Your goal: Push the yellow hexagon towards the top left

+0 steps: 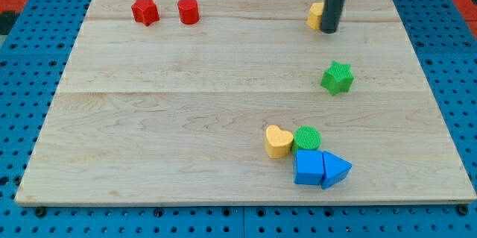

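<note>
1. My tip is down on the surface near the view's top right. The tool is a bare rod, so it has nothing to clench or release and it grasps nothing.
2. The yellow hexagon sits just to the view's left of my tip, touching the rod or nearly so; the rod hides its right part, so I cannot tell its full outline.
3. Below my tip, apart from it, lies the green star.
4. Further down, near the view's bottom, a cluster sits packed together: yellow heart, green cylinder, blue cube and blue triangle.
5. Well apart, at the view's top left, the red star and red cylinder sit side by side.
</note>
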Robot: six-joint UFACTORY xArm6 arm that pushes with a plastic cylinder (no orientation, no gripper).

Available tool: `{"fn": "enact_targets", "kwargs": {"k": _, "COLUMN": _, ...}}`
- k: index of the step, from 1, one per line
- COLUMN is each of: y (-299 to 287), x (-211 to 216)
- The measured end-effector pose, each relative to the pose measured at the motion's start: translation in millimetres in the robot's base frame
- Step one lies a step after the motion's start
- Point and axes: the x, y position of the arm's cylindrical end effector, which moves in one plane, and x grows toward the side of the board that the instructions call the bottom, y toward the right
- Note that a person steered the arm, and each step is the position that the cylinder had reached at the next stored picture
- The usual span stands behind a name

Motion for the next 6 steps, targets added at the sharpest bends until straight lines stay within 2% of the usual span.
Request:
{"fn": "enact_targets", "kwargs": {"k": 1, "y": 14.4, "x": -9.4}}
{"fn": "enact_targets", "kwargs": {"k": 2, "y": -3.8, "x": -36.1}}
{"fn": "enact_targets", "kwargs": {"k": 6, "y": -181.8, "x": -47.3}}
